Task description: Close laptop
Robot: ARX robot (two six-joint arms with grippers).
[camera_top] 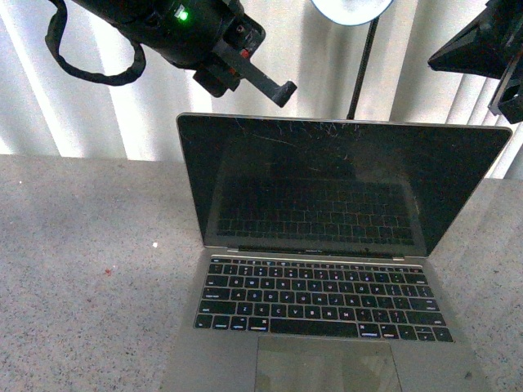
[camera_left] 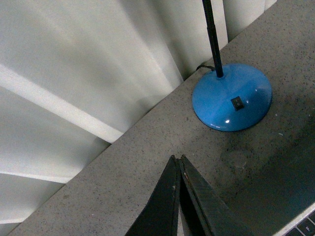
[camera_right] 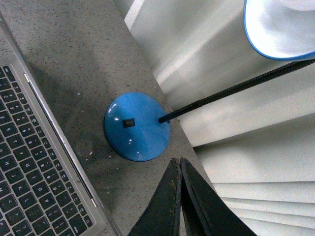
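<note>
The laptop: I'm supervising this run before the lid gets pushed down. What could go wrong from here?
1. The lamp stands close behind the laptop; an arm reaching behind the lid could knock its thin stem.
2. The left gripper and right gripper are both shut; a narrow tip pushing the lid may slip off or mark the glossy screen.
3. Nothing braces the base, so it may slide.

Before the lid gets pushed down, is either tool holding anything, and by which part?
Nothing is held. The left tool and the right tool are both shut on nothing, and neither touches the laptop.
</note>
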